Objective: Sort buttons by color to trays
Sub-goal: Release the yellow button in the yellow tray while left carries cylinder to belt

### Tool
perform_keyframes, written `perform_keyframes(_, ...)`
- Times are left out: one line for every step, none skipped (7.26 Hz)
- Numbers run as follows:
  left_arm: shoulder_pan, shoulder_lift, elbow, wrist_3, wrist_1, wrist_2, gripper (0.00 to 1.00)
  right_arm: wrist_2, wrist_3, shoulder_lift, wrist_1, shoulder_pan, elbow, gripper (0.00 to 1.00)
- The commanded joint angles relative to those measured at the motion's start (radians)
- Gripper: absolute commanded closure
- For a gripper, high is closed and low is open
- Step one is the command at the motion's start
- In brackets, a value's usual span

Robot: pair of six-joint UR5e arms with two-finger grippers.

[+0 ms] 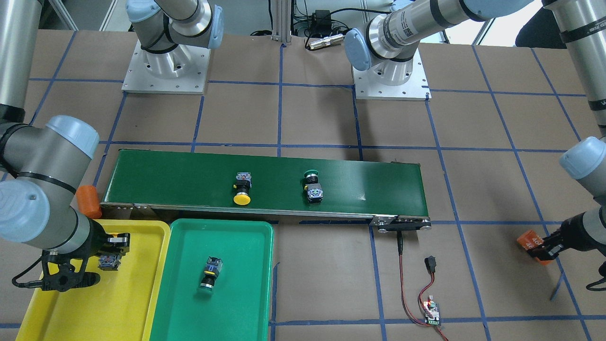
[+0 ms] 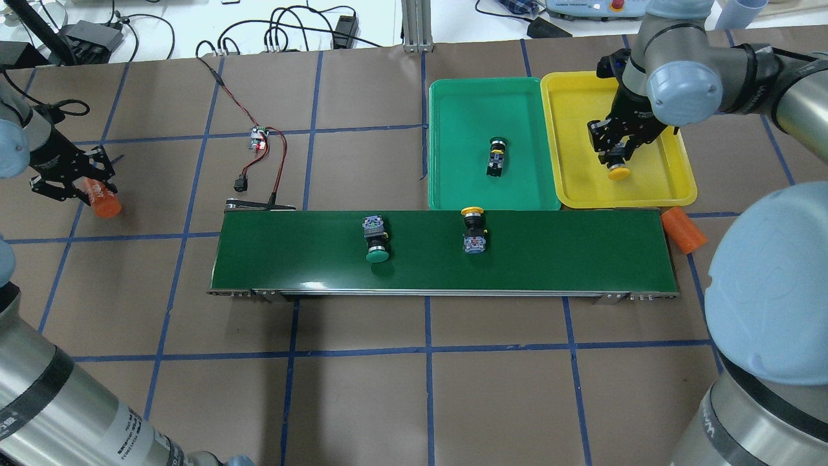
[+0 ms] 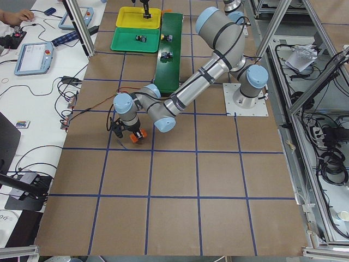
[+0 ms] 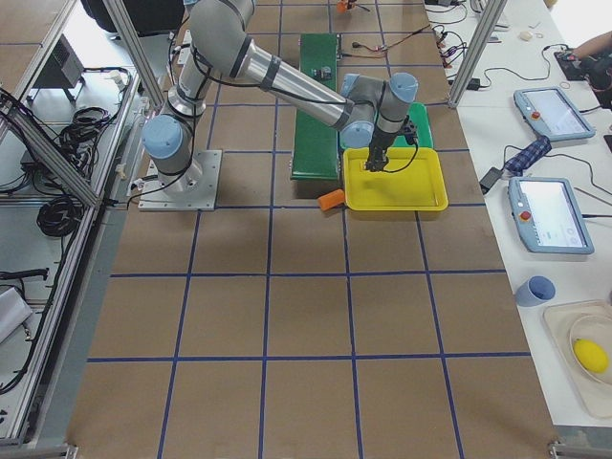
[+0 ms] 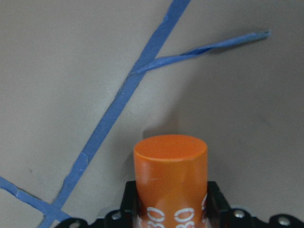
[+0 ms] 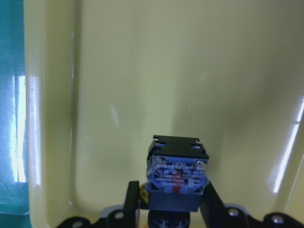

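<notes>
Over the yellow tray (image 2: 673, 181), my right gripper (image 2: 618, 158) is opening to let go of a yellow button (image 2: 618, 171), its black body (image 6: 176, 183) between the fingers with the cap pointing sideways, toward the belt. A green button (image 2: 496, 156) lies in the green tray (image 2: 459, 129). On the conveyor belt (image 2: 550, 252) lie another green button (image 2: 376, 241) and a second yellow button (image 2: 473, 230). Far to the left, my left gripper (image 2: 90, 188) is shut on an orange cylinder (image 5: 171, 175) low over the table.
A second orange cylinder (image 2: 682, 231) lies beside the belt's right end, just below the yellow tray. A small circuit board (image 2: 259, 139) with red and black wires sits behind the belt's left end. Blue tape lines grid the brown table.
</notes>
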Motion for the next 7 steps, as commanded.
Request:
perform_keyframes(-0.107, 0.145, -0.022, -0.133, -0.207, 0.007, 1.00, 0.003, -0.001, -0.019, 0.035, 0.003, 0.012, 0.00)
perform_keyframes(-0.160, 0.220, -0.023, -0.313, -0.374, -0.002, 1.00, 0.037, 0.008, -0.074, 0.034, 0.009, 0.069, 0.00)
perform_keyframes(-0.233, 0.270, -0.051, -0.473, -0.445, -0.013, 1.00, 0.075, 0.011, -0.138, 0.022, 0.011, 0.153, 0.00)
perform_keyframes(-0.304, 0.316, -0.118, -0.675, -0.447, -0.030, 1.00, 0.080, 0.034, -0.206, 0.019, 0.015, 0.224, 0.04)
perform_keyframes(-0.383, 0.344, -0.191, -0.832, -0.426, -0.029, 1.00, 0.097, 0.093, -0.267, 0.019, 0.058, 0.277, 0.04)
perform_keyframes(-0.428, 0.355, -0.235, -0.899, -0.359, -0.027, 1.00, 0.100, 0.182, -0.315, 0.019, 0.117, 0.308, 0.04)
perform_keyframes(-0.463, 0.341, -0.256, -1.004, -0.320, -0.030, 1.00, 0.100, 0.221, -0.326, 0.017, 0.186, 0.321, 0.04)
